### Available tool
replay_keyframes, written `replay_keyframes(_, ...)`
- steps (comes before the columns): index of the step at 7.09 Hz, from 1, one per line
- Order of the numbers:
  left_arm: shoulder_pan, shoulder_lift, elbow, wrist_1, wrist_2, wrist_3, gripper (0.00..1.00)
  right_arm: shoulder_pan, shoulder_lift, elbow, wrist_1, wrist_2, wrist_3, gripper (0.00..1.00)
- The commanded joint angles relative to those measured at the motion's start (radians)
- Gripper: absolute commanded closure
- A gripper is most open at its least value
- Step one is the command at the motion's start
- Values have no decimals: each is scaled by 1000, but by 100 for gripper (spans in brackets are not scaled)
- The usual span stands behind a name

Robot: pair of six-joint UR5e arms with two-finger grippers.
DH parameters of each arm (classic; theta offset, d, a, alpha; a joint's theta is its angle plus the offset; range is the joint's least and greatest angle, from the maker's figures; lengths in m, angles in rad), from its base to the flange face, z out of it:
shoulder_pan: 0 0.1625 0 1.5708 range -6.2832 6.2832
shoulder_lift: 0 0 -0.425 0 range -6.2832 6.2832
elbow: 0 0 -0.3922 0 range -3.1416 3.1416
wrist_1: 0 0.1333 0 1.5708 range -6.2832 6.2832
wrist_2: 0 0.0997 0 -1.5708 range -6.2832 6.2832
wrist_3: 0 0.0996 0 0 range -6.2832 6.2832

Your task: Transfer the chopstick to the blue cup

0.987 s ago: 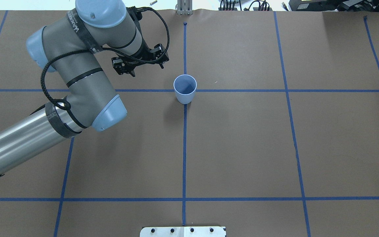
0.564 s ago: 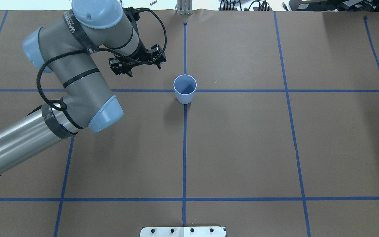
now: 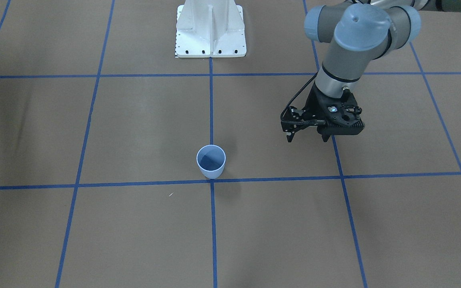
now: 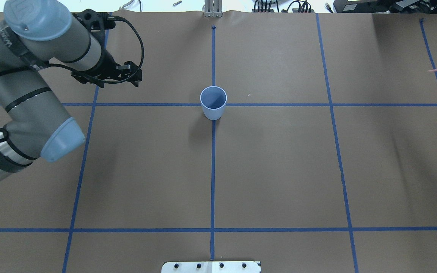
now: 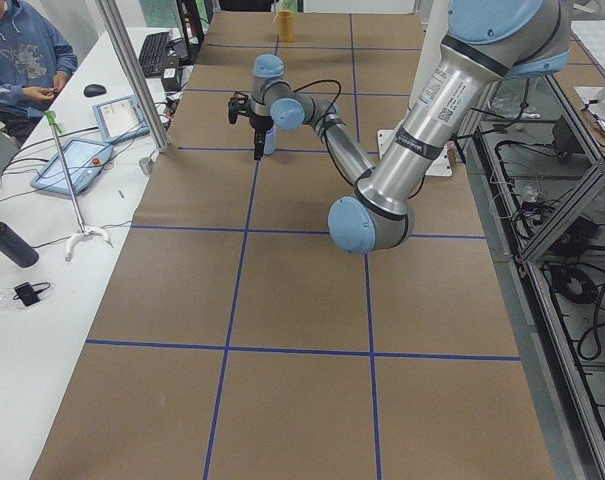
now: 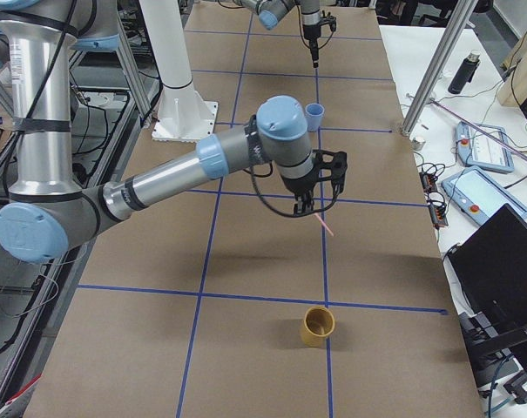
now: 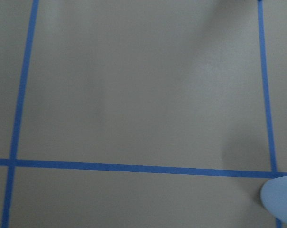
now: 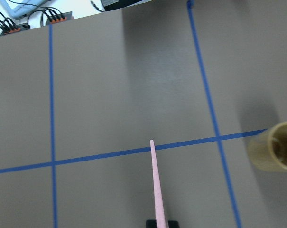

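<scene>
I am holding the chopstick [image 8: 157, 190] aloft, pinched in the right gripper [image 6: 308, 207] jaws, well apart from the blue cup [image 4: 213, 101]; the left gripper [image 3: 307, 138] jaws are hanging spread, empty; next, I judge, carrying it across and tipping it upright over the rim.

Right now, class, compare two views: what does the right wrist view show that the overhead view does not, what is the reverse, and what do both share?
Only the right wrist view: a tan cup at its right edge.
Only the overhead view: the blue cup, upright, and the left gripper, open, off to the cup's left.
Both: the chopstick, seen along its length from the wrist but only as a tip at the overhead's right edge, and the brown table with blue tape lines.
</scene>
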Motion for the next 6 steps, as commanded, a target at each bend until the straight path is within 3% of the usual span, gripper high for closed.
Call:
replay_keyframes(1, -76, 115, -57, 17, -53, 179, 1, -278, 275, 6, -3, -36, 517, 100)
replay_keyframes(3, -144, 164, -53, 13, -103, 300, 1, -523, 470, -8, -8, -157, 846, 100)
replay_keyframes(5, -143, 164, -50, 11, -103, 304, 1, -582, 674, -139, -7, -177, 1011, 100)
replay_keyframes(6, -143, 164, -51, 13, -103, 301, 1, -609, 696, -160, -7, -180, 1027, 100)
